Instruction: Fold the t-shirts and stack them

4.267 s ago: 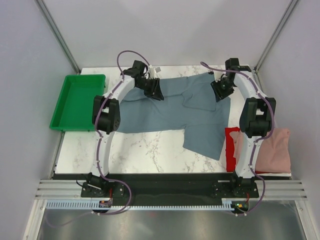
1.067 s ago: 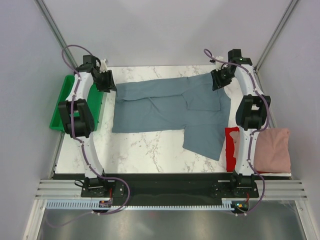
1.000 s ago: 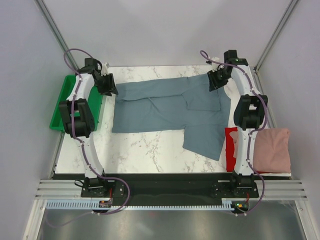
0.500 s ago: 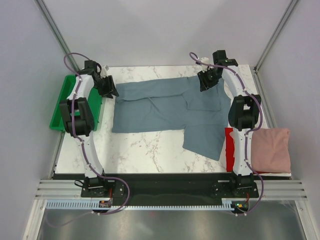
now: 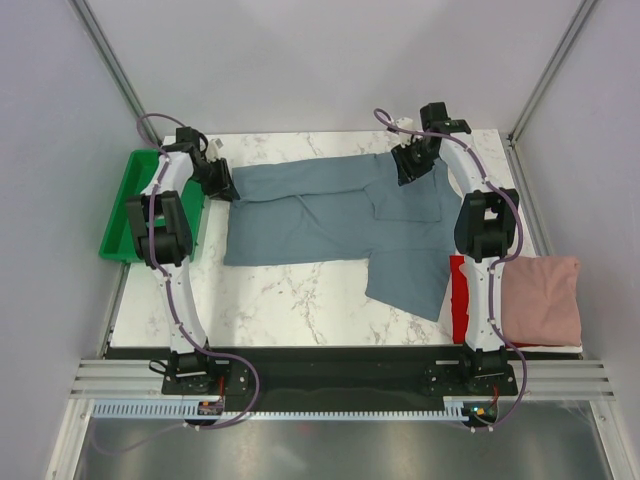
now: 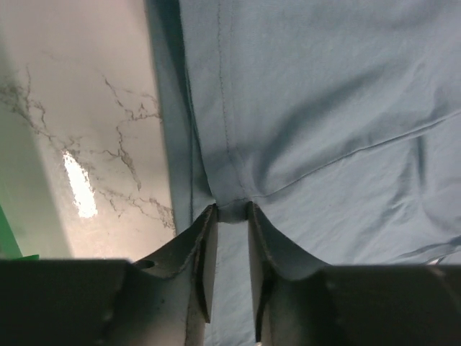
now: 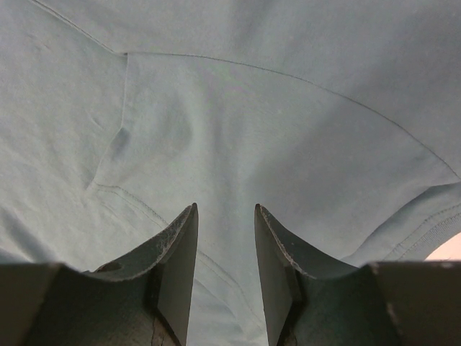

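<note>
Left of grey shirt (image 5: 330, 215), tray (image 5: 118, 225) (green)

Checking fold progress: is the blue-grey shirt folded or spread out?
Spread out, not folded: the blue-grey shirt lies wide across the table, with one flap lapped over itself.

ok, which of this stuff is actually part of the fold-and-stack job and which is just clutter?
Job:
- blue-grey t-shirt, spread on the table, left gripper pinching its edge
- pink t-shirt, near right corner
- red tray, under the pink t-shirt

Lying about:
- green tray, far left
</note>
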Controlling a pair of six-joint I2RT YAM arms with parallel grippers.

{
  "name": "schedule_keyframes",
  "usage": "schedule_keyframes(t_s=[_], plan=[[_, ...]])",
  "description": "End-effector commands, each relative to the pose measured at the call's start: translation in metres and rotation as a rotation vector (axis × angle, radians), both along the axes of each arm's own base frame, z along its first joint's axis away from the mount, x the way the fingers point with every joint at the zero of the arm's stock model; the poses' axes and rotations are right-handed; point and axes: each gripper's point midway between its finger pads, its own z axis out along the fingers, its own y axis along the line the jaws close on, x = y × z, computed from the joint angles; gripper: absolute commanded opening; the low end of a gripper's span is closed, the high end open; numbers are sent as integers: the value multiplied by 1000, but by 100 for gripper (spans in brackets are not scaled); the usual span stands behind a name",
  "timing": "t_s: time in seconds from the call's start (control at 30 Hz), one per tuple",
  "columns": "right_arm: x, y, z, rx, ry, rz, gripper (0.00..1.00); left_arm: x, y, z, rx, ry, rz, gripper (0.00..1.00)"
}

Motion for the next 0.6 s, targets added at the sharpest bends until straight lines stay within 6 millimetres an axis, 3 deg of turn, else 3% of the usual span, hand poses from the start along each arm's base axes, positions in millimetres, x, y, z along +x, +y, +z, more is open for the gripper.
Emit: schedule_keyframes(t_s=[0.0, 0.2, 0.27, 0.47, 0.57], plan=[[3, 0, 7, -9, -27, -1, 45, 12, -8, 20, -41, -66, -21, 28], [4, 0, 1, -6, -20, 0, 45, 16, -13, 36, -62, -112, -55, 13], [4, 0, 0, -7, -20, 2, 45, 19, -11, 44, -49, -145, -80, 2], [-1, 0, -8, -15, -4, 20, 45, 33, -4, 89, 42, -310, -203, 2], [-7, 0, -19, -18, 19, 28, 44, 25, -1, 84, 78, -297, -280, 2]])
